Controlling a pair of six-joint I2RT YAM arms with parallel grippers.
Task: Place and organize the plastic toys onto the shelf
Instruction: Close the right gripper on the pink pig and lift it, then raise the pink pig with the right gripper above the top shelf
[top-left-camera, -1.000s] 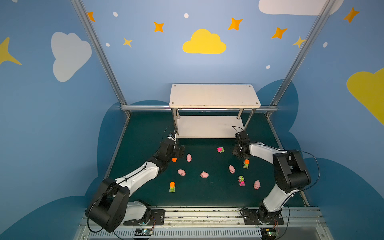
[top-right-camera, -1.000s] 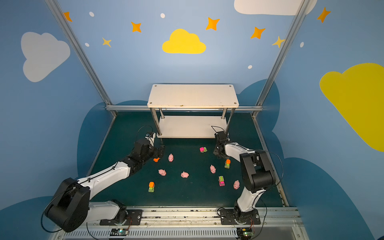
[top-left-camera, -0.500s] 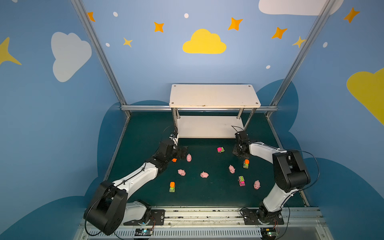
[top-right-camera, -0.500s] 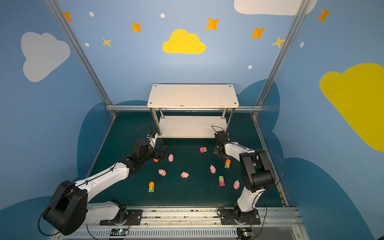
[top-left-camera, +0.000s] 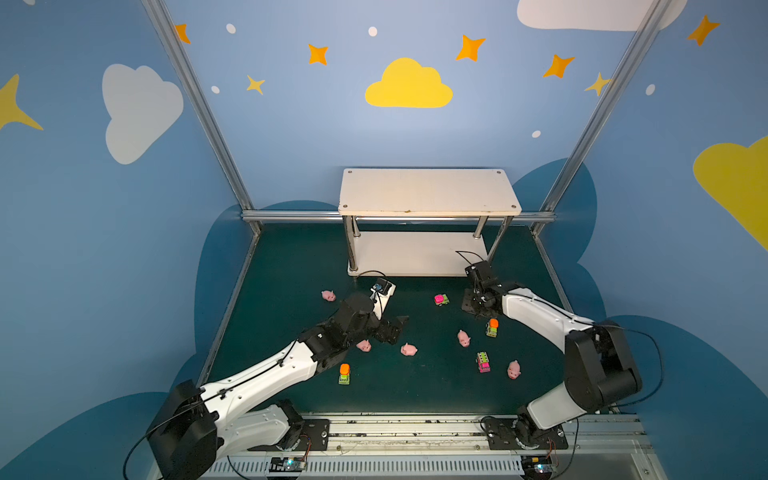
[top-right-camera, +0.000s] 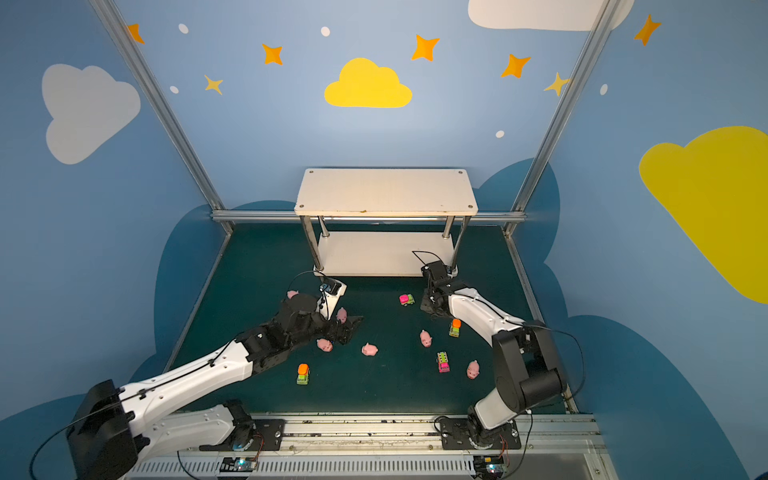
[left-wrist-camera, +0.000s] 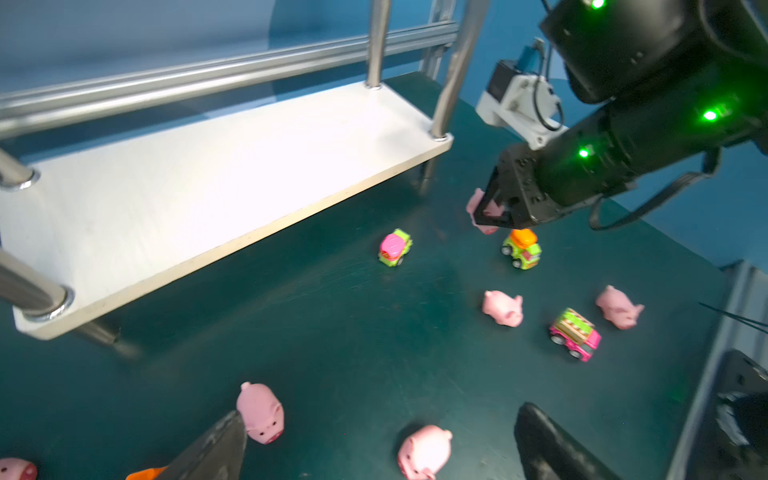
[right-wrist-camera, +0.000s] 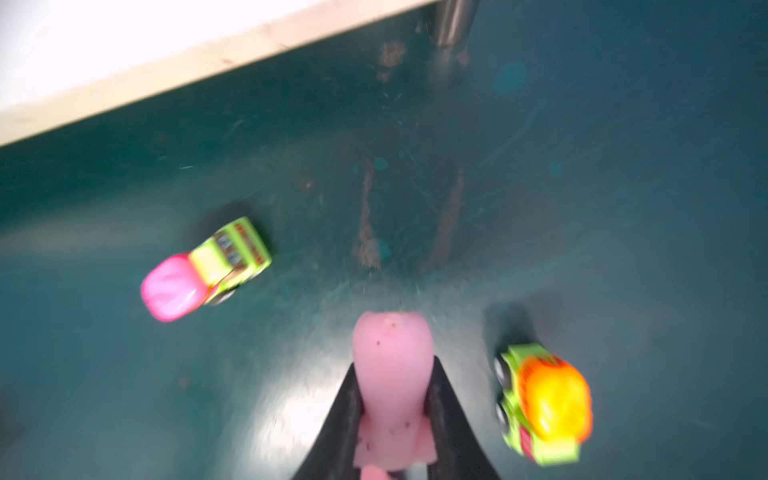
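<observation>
Right wrist view: right tool (right-wrist-camera: 392, 365) clamped on one pink pig (right-wrist-camera: 390, 345); both top views hide that grip. Left tool (left-wrist-camera: 380, 411) spread wide. Loose on tabletop (top-right-camera: 395, 390) before the shelf (top-right-camera: 386, 193): six pigs (top-right-camera: 369, 350), including an arm-side pig (top-right-camera: 341, 314) seen in a top view only; five vehicles (top-right-camera: 443, 361).

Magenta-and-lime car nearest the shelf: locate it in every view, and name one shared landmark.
Top view: the magenta-and-lime car sits on the mat before the shelf.
Top view: same spot.
Left wrist: near the lower board's edge.
Right wrist: blurred, near that board's edge.
Landmark: the shelf's lower board.
</observation>
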